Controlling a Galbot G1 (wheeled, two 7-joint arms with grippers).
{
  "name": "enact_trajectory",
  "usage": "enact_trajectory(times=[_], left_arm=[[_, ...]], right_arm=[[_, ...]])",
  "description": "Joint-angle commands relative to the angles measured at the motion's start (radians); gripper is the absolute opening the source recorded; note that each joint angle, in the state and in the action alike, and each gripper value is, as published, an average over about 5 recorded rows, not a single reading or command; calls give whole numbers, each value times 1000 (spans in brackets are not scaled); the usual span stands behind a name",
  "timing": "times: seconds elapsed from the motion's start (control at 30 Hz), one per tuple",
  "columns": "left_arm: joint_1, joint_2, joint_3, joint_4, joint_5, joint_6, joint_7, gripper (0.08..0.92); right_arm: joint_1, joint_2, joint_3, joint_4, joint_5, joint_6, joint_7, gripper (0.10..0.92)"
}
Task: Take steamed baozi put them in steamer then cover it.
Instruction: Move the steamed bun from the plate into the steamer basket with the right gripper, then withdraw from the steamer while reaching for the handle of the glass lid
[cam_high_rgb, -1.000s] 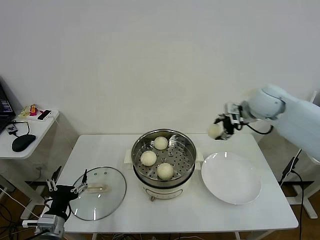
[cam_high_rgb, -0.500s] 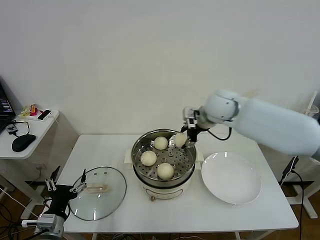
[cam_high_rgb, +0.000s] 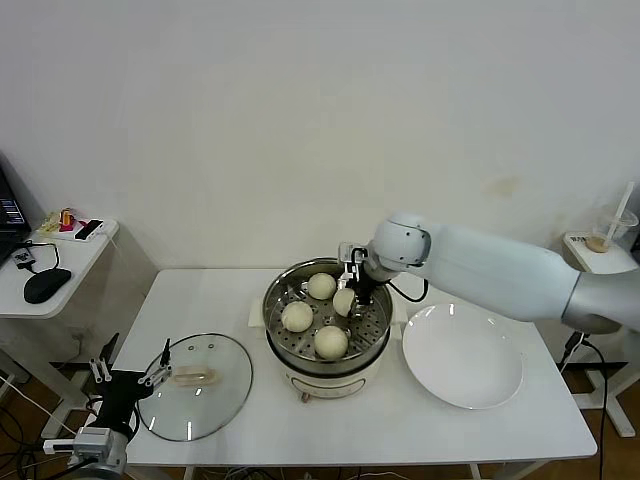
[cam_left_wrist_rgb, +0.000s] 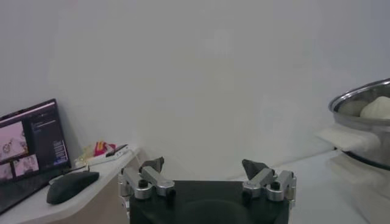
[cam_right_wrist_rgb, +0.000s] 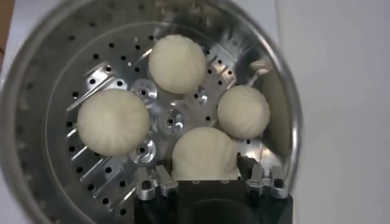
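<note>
1. Steamer (cam_high_rgb: 326, 355) loading nears its end: the right gripper (cam_high_rgb: 349, 297) hangs over the tray with its jaws clamped on the fourth baozi (cam_right_wrist_rgb: 204, 158), while three other baozi (cam_high_rgb: 297, 316) already sit on the perforated steel.
2. Next move, by my reading: lower the bun into the free patch of tray on the side toward the plate (cam_high_rgb: 463, 356), then let go and lift straight up; the cover (cam_high_rgb: 195, 385) comes after.
3. Room is tight. In the right wrist view the held bun sits just beside a neighbour (cam_right_wrist_rgb: 244, 111), with the steamer wall close on that side, so a slanted exit could knock either.
4. Left gripper (cam_left_wrist_rgb: 208, 176) waits raised at the table's left edge near the cover, jaws apart and empty.
5. Cover lies flat on the table, left of the steamer, handle up, with an open path across.
</note>
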Motion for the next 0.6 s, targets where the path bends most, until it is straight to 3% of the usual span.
enact_trajectory(times=[0.03,0.3,0.43,0.6], left_arm=[[0,0,1,-1,0,0,0,823],[2,-1,0,-5,0,1,-1,823],[2,-1,0,-7,0,1,-1,823],[3,0,0,-9,0,0,0,823]], right_arm=[[-34,29,0,-32,-18,-14,12,662],[13,-30,37,19,1,-29,0,795],[27,-94,88,77,10,-28,12,820],[-38,-209,217,214,88,-11,219,823]])
